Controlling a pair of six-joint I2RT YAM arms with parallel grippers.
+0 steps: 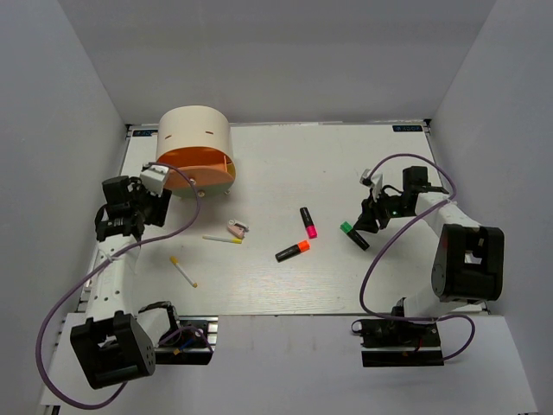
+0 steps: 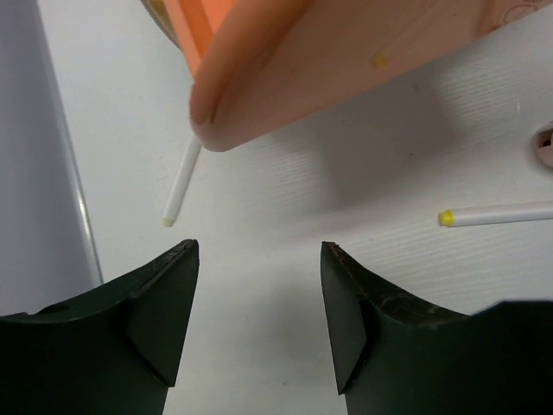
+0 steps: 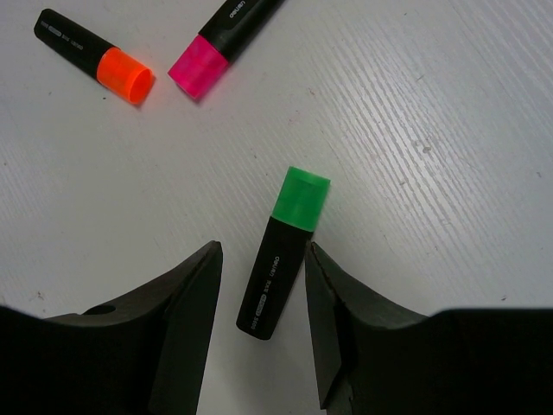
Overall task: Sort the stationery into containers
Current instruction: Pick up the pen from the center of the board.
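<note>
The cream and orange organiser (image 1: pixel 194 147) stands at the back left; its peach edge (image 2: pixel 346 60) fills the top of the left wrist view. My left gripper (image 1: pixel 160 210) (image 2: pixel 259 246) hangs open just in front of it, over bare table. Two pale-yellow sticks (image 1: pixel 223 239) (image 1: pixel 183 271) and a pink-and-white clip (image 1: pixel 237 228) lie near the middle left. The pink-capped marker (image 1: pixel 308 222) (image 3: pixel 216 47) and the orange-capped one (image 1: pixel 293 251) (image 3: pixel 91 56) lie mid-table. My right gripper (image 1: pixel 361 220) (image 3: pixel 262 251) is open and hovers above the green-capped marker (image 1: pixel 353 234) (image 3: pixel 298 203), which lies flat on the table.
In the left wrist view one stick (image 2: pixel 181 181) runs under the organiser's edge and another (image 2: pixel 497 213) lies to the right. Grey walls enclose the white table (image 1: pixel 389 173) on three sides. Purple cables loop beside both arm bases.
</note>
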